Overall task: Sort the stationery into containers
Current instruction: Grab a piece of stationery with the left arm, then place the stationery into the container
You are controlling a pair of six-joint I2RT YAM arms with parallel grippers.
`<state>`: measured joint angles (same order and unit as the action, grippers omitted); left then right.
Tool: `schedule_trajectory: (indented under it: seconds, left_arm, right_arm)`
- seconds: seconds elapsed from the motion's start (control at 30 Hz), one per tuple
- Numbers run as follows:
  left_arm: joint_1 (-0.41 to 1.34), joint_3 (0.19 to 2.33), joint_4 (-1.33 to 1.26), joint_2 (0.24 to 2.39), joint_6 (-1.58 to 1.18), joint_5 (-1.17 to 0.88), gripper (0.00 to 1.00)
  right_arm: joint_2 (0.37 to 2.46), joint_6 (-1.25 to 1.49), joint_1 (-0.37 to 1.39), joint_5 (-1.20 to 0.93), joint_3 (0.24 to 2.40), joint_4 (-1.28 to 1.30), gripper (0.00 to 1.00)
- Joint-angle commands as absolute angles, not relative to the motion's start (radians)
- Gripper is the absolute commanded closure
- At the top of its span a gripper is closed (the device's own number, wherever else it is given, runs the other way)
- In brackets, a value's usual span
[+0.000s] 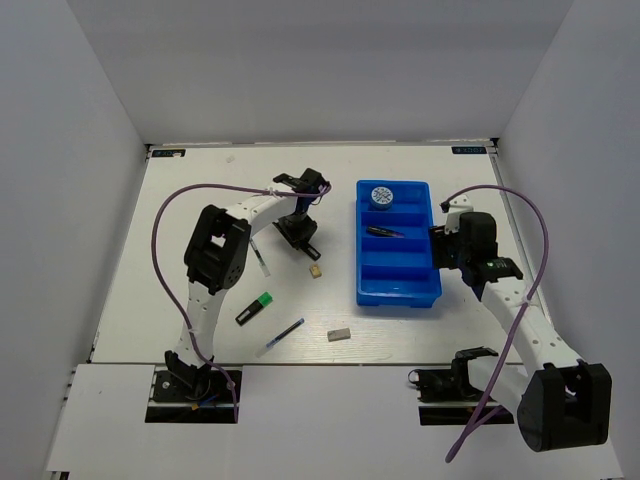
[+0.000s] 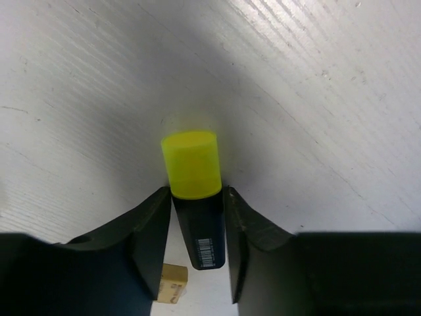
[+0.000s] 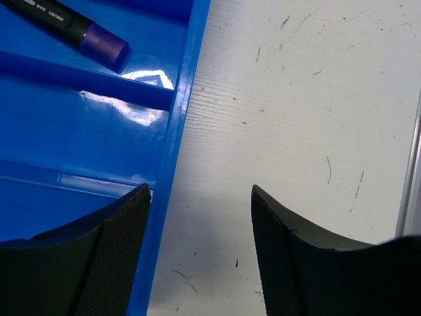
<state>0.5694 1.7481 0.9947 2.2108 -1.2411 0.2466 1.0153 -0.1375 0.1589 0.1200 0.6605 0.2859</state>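
Blue tray (image 1: 360, 260) sits right of centre on the counter (image 1: 200, 190). Its far compartment holds the round disc (image 1: 380, 195). The next one holds the purple-ended highlighter (image 3: 72, 26), lying at an angle.

Left claw (image 1: 299, 233): clamped on the black barrel of the yellow-capped highlighter (image 2: 195, 197), cap pointing along the counter, just left of the tray. Tan eraser (image 1: 316, 269) lies near it.

Right claw (image 3: 199, 197): fingers apart, holding nothing, straddling the tray's right wall.

Green highlighter (image 1: 255, 308), blue pen (image 1: 280, 338) and grey eraser (image 1: 339, 335) lie loose on the counter.
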Motion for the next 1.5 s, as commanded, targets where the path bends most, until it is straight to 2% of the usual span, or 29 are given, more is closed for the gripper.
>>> schedule_trajectory:
  seconds: [0.0,0.27,0.3,0.4,0.53,0.7,0.8,0.87,1.07,1.1,1.23,1.47]
  left_arm:
    - [0.565,1.704,0.993,2.221,-1.319,0.258,0.54]
    - [0.564,1.671,0.988,2.203,-1.293,0.259,0.75]
    - [0.565,1.669,0.985,2.195,-1.276,0.259,0.81]
    - [0.566,1.677,0.968,2.155,-1.243,0.264,0.89]
    - [0.577,1.707,0.93,2.096,-1.075,0.252,1.0]
    - [0.656,1.782,0.827,2.003,-0.762,0.322,1.0]
    - [0.678,1.818,0.717,1.974,-0.501,0.172,1.0]
    - [0.704,1.83,0.689,1.962,-0.351,0.176,1.0]
    - [0.744,1.652,0.268,1.882,-0.051,-0.072,1.0]
    - [0.75,1.652,0.267,1.879,-0.028,-0.122,1.0]
    - [0.75,1.6,-0.019,1.913,-0.031,-0.297,1.0]
    - [0.755,1.693,-0.225,2.083,-0.074,-0.39,1.0]
  right_arm:
    - [0.983,-0.123,0.149,0.103,0.703,0.273,0.34]
    - [0.982,-0.117,0.137,0.087,0.703,0.279,0.34]
    - [0.985,-0.114,0.135,0.087,0.703,0.281,0.34]
    - [0.98,-0.112,0.13,0.078,0.7,0.278,0.34]
    - [0.977,-0.112,0.127,0.071,0.701,0.281,0.34]
    - [0.979,-0.112,0.121,0.069,0.699,0.279,0.34]
    - [0.98,-0.11,0.124,0.066,0.699,0.281,0.34]
    - [0.98,-0.11,0.124,0.066,0.698,0.279,0.34]
    - [0.983,-0.115,0.124,0.063,0.698,0.281,0.34]
    - [0.985,-0.115,0.124,0.058,0.699,0.279,0.34]
    - [0.965,-0.124,0.123,0.101,0.69,0.259,0.34]
    - [0.905,-0.12,0.115,0.11,0.658,0.216,0.34]
